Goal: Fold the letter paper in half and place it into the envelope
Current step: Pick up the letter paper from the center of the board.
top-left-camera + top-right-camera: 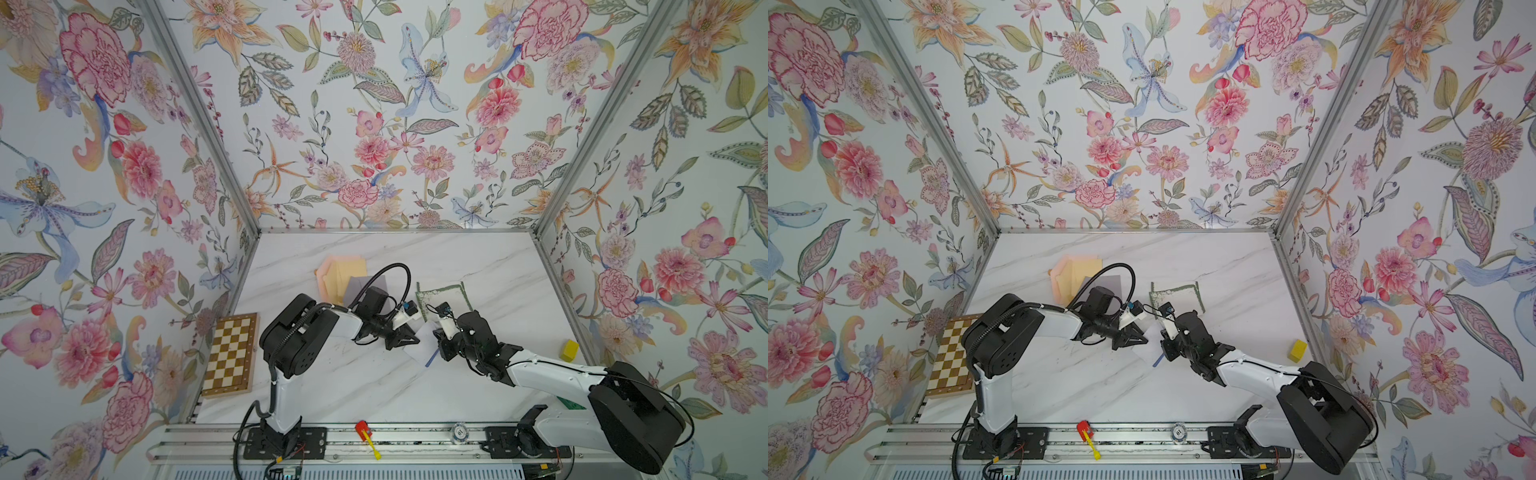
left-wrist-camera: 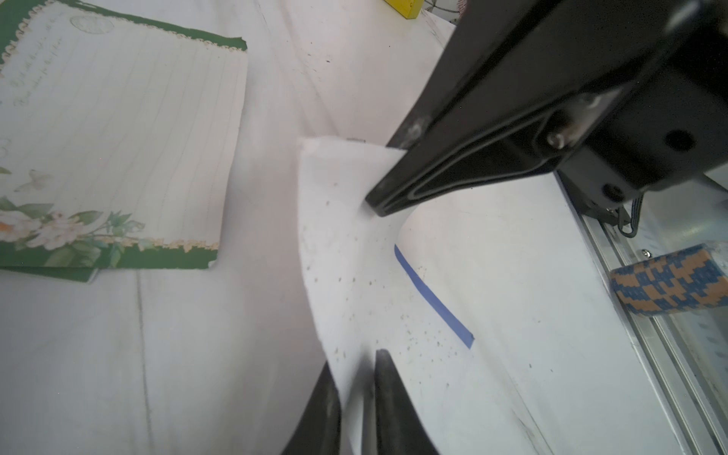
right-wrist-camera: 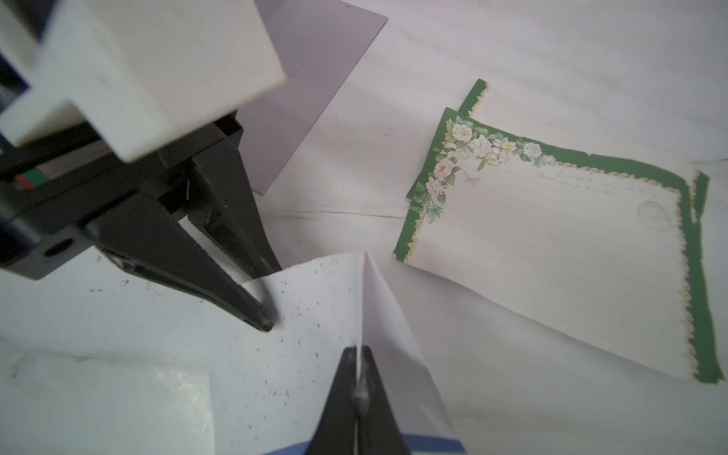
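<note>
The envelope point(image 3: 307, 335) is pinched at one edge by the right hand point(image 3: 358, 370), with the left hand's fingers a little apart around another edge. The letter paper point(image 3: 551, 256) is seen nearby, not touching.

Faint cursive lines on letter paper point(image 3: 551, 256), too blurred to read

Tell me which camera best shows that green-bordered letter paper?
The right wrist view: the letter paper lies nearly whole, with its green border, white flowers and ruled lines clear. The left wrist view shows the paper close, but cut off by the picture's edge. In both top views the paper is tiny and partly covered.
</note>
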You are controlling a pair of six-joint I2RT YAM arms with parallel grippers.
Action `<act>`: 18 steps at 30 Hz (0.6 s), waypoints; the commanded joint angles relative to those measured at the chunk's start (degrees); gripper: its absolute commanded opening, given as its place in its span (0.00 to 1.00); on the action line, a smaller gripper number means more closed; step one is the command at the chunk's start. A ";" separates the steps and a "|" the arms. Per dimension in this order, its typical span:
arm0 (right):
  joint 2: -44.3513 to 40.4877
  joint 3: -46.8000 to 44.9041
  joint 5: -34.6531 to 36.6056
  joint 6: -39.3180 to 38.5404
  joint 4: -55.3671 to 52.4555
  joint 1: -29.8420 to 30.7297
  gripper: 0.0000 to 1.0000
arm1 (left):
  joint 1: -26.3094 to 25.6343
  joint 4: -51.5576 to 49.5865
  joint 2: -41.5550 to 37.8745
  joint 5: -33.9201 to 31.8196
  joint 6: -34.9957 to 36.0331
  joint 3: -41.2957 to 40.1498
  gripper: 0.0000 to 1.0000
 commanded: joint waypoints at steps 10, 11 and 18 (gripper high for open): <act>-2.23 -0.73 0.14 1.00 -1.02 0.41 0.29 | 0.52 -3.75 1.17 1.76 1.29 2.61 0.00; -3.33 -0.40 0.39 0.89 -2.44 0.39 0.33 | 0.57 -3.84 0.65 1.14 1.24 2.45 0.00; -16.16 4.27 -0.49 -0.90 -15.89 -2.39 0.59 | 1.86 -2.78 -5.89 -2.21 -0.91 0.88 0.00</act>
